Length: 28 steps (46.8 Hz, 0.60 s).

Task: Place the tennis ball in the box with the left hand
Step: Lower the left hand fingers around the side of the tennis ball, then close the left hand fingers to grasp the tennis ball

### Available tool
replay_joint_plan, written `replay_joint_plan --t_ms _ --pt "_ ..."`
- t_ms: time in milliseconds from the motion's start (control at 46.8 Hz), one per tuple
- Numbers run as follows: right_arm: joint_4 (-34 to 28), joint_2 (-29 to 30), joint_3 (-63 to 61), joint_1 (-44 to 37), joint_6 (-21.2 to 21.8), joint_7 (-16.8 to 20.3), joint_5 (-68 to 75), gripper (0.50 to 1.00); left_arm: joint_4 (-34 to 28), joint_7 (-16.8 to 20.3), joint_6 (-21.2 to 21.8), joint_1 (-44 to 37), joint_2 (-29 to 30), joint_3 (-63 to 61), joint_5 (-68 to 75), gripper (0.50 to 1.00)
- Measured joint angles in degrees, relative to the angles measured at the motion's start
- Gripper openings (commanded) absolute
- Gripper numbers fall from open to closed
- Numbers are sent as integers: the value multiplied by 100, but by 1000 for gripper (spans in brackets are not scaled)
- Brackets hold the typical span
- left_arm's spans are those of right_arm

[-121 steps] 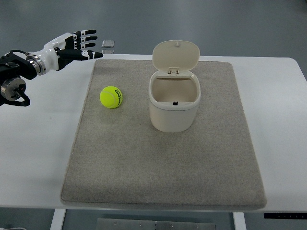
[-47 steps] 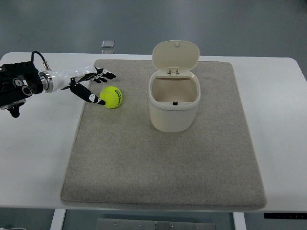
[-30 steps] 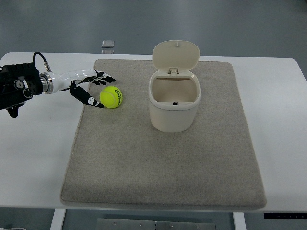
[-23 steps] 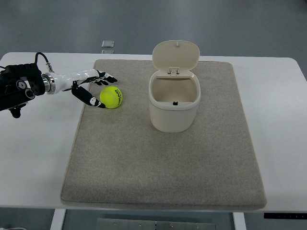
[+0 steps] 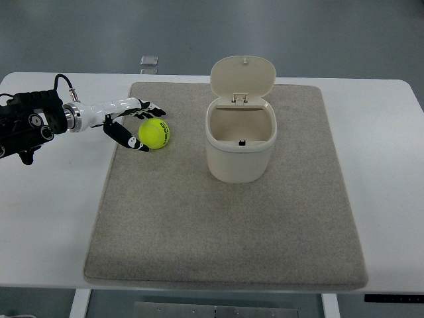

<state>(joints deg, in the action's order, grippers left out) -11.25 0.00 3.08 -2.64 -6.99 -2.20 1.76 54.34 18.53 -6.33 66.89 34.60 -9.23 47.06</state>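
A yellow-green tennis ball (image 5: pixel 154 134) lies on the grey mat (image 5: pixel 225 218), left of the box. The cream box (image 5: pixel 240 141) stands near the mat's middle, its lid hinged up at the back and its inside bare. My left hand (image 5: pixel 141 124) comes in from the left edge and sits right at the ball's left side. Its fingers (image 5: pixel 147 108) reach over the ball's far side while the thumb passes in front, spread and not closed on the ball. The right arm is out of view.
The mat covers most of a white table (image 5: pixel 46 199). A small grey square object (image 5: pixel 149 61) lies on the floor past the table's far edge.
My left hand has come down from above the table's far left to the ball, then crept a little right, so the fingers now bracket the ball. Ball and box stay put.
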Motion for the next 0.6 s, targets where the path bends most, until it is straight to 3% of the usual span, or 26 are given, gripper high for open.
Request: replay_joint_plan --t_ms 598 --pt "0 0 0 0 3 0 0 901 -19 -16 104 -79 -223 52 15 894"
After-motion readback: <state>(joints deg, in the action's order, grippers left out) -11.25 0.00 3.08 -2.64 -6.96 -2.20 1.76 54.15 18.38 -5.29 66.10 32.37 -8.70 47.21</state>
